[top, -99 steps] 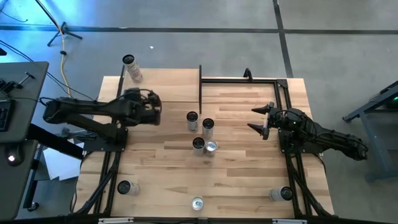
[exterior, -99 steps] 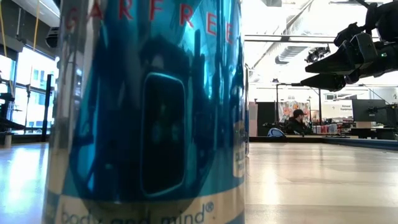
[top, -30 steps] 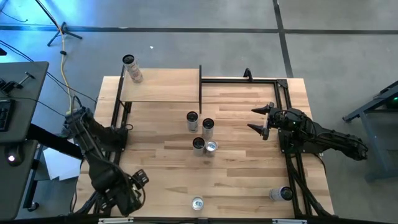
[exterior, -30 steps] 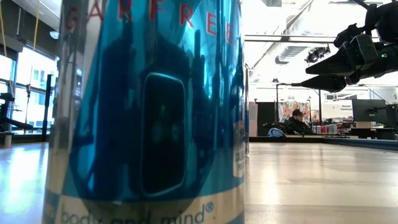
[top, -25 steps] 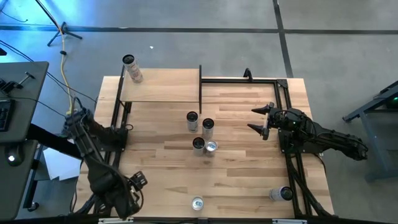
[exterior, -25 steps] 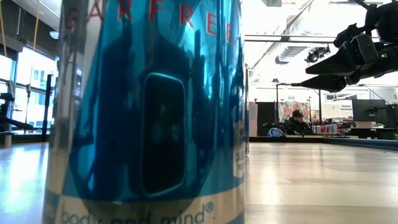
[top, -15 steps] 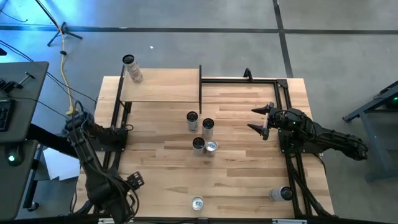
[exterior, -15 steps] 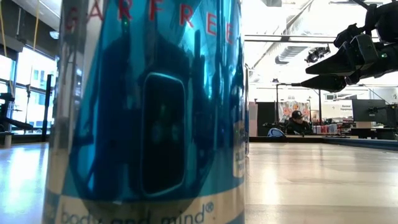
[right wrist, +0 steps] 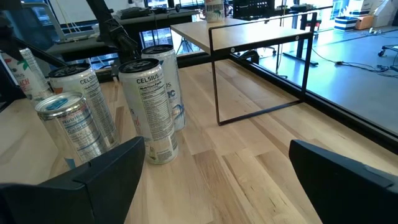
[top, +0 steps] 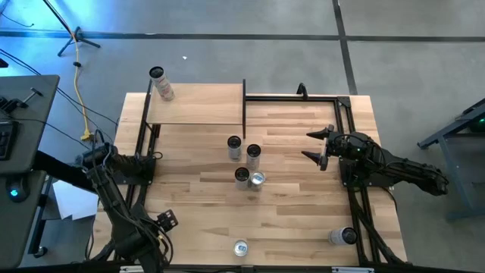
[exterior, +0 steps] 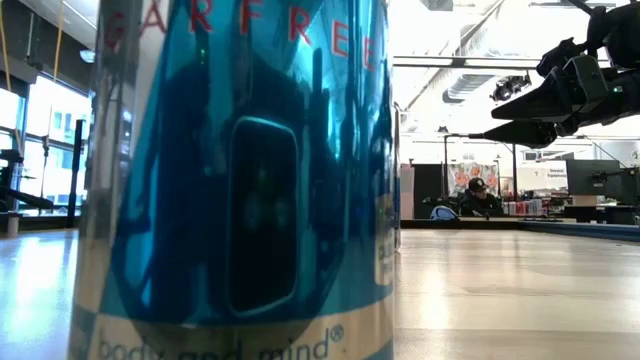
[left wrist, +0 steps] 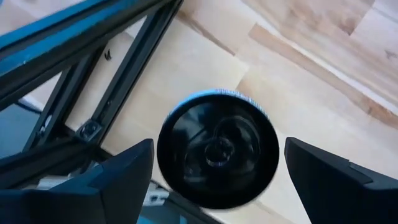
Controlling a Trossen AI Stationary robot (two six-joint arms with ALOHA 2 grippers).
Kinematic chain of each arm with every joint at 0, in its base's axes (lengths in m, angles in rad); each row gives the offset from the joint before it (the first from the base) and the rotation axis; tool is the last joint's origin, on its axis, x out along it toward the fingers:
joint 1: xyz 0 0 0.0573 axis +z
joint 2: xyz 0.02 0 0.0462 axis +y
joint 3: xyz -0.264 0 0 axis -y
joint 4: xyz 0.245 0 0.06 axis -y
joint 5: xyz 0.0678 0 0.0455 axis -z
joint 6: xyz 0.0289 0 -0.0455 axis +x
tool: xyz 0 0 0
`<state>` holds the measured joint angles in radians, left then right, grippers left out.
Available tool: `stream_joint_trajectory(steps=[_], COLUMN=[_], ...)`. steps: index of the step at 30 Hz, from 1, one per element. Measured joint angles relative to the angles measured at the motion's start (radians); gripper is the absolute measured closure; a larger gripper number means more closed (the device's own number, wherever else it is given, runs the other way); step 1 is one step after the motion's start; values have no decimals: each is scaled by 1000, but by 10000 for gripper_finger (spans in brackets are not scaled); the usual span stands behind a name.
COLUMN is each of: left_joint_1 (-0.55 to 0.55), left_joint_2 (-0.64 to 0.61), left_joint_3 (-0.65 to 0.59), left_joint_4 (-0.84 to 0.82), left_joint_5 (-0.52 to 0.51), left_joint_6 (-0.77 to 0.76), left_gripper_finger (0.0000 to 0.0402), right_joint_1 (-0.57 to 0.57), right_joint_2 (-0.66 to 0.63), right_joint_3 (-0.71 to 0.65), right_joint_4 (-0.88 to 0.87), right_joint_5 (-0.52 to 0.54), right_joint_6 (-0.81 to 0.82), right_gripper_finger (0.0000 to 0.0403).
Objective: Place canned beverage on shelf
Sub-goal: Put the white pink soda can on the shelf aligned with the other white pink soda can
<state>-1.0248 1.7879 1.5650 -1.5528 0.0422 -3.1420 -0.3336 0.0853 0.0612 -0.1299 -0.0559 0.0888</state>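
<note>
Desk (top: 303,205): pale striped wood planks with a black metal frame along its edges.
Shelf (top: 201,105): smooth light rectangular board on thin black posts, at the far left corner of the desk; one can (top: 160,83) stands upright at its far left corner.
Corner can (left wrist: 217,148): round aluminium cylinder seen end-on, dark top, long axis vertical; it stands at the near left corner of the desk, beside the frame.
Left gripper (left wrist: 217,180): directly above that can, fingers (left wrist: 112,180) spread wide to either side of it, grasping nothing.
Right gripper (top: 317,145): raised over the right side of the desk, fingers apart and empty.
Middle cans (top: 245,161): four upright, clustered close at the desk's centre, printed labels, three black tops and one silver.
Near-edge can (top: 240,248): upright; its glossy blue side fills the low view.
Right corner can (top: 342,236): upright by the near right frame.
</note>
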Motion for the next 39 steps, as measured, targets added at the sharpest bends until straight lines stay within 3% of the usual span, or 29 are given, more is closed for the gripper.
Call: stream_joint_trajectory(steps=[11, 20, 31, 39], left_joint_1=[6, 6, 7, 60], left_joint_2=[6, 3, 4, -1], left_joint_3=[0, 1, 1, -2], left_joint_4=[-19, -14, -19, -18], left_joint_5=[-20, -52, -102, -115], left_joint_6=[0, 0, 12, 109], left_gripper_finger=[93, 212, 212, 212], right_joint_1=[0, 0, 0, 0], right_joint_2=[0, 0, 0, 0], right_joint_3=[0, 0, 0, 0], right_joint_4=[0, 0, 0, 0], right_joint_5=[0, 0, 0, 0], right_joint_6=[0, 0, 0, 0], right_gripper_finger=[16, 16, 16, 16])
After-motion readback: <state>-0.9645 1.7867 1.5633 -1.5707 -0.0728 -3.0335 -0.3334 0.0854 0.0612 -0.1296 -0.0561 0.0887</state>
